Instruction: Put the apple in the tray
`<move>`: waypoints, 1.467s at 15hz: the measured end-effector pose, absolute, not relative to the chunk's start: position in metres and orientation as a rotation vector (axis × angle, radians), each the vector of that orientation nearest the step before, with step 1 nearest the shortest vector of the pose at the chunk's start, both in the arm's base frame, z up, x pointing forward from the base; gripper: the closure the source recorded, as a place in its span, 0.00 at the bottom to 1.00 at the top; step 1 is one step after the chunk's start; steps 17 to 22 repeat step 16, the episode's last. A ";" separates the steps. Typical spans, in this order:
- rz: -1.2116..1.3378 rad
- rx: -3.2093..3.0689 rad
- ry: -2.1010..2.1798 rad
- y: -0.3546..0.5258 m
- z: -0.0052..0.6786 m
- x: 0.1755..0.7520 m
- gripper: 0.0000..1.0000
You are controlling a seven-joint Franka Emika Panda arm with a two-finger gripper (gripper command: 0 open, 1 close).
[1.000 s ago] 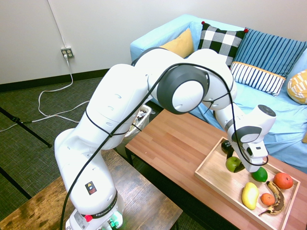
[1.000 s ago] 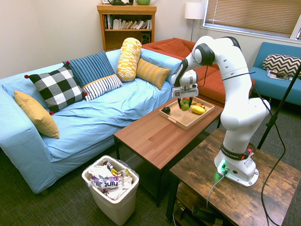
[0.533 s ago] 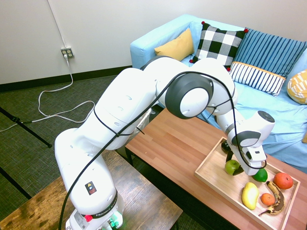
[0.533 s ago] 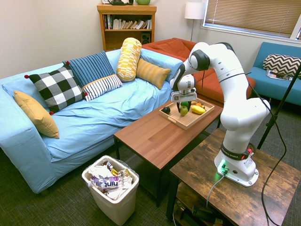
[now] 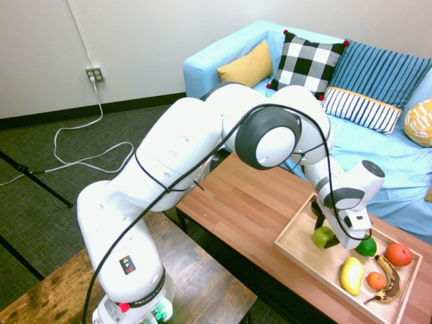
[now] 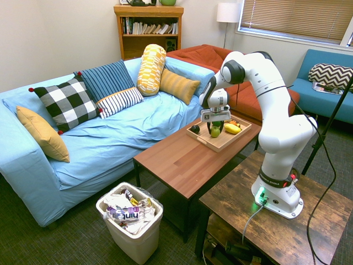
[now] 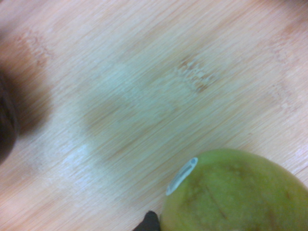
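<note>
The yellow-green apple (image 5: 322, 236) sits low inside the pale wooden tray (image 5: 295, 248), at its near-left part, on or just above the floor. My gripper (image 5: 329, 238) comes down from above and is shut on the apple. From the other side, the apple (image 6: 214, 132) shows under the gripper (image 6: 215, 129) over the tray (image 6: 212, 145). In the wrist view the apple (image 7: 236, 192), with a small sticker, fills the lower right corner over the tray's wood (image 7: 144, 91).
Inside the tray lie a dark green lime (image 5: 366, 247), an orange-red fruit (image 5: 398, 254), a yellow fruit (image 5: 352, 275), a small orange (image 5: 376, 280), a brown banana (image 5: 391, 282) and a dark fruit (image 5: 317, 206). The tray rests on a brown coffee table (image 5: 250, 202) beside a blue sofa (image 6: 110, 132). A white bin (image 6: 132, 221) stands on the floor.
The gripper has come down with the apple, from above the tray to low inside it, shifting slightly toward the tray's near-left part.
</note>
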State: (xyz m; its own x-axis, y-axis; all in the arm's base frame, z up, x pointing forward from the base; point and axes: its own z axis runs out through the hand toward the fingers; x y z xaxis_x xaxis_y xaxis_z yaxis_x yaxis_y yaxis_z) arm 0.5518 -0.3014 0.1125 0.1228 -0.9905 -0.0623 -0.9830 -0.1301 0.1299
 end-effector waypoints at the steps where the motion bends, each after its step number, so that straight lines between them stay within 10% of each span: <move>1: -0.209 2.312 -2.033 -0.301 0.113 0.553 0.00; 22: -0.112 2.381 -2.041 -0.308 0.172 0.558 0.00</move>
